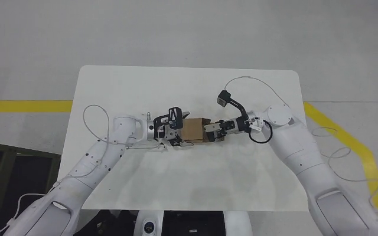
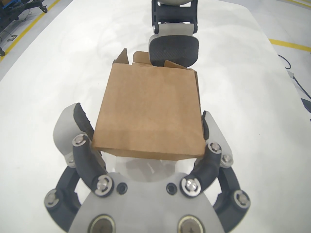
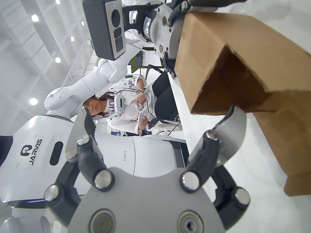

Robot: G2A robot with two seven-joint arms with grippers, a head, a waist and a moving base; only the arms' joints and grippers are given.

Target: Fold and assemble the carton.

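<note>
Currently the carton [image 1: 194,130] lies about the middle of the table [image 1: 118,88], well in from every edge. At one end the left gripper [image 2: 142,112] straddles it, fingers [image 2: 81,120] spread wide beside the two side walls, not closed in a pinch across the width. At the other, open end is the right gripper [image 3: 160,112], fingers spread and pinching nothing; one finger [image 3: 234,120] sits against the edge of the mouth, where loose flaps [image 2: 126,59] stand ragged. Step in hand, as I judge it: tucking those end flaps shut. To do it well — left grip firm enough that the tube neither slides nor collapses, while the right finger pushes each flap along its crease, small ones first, square to the opening. Risk: pressing off-crease buckles a wall.
</note>
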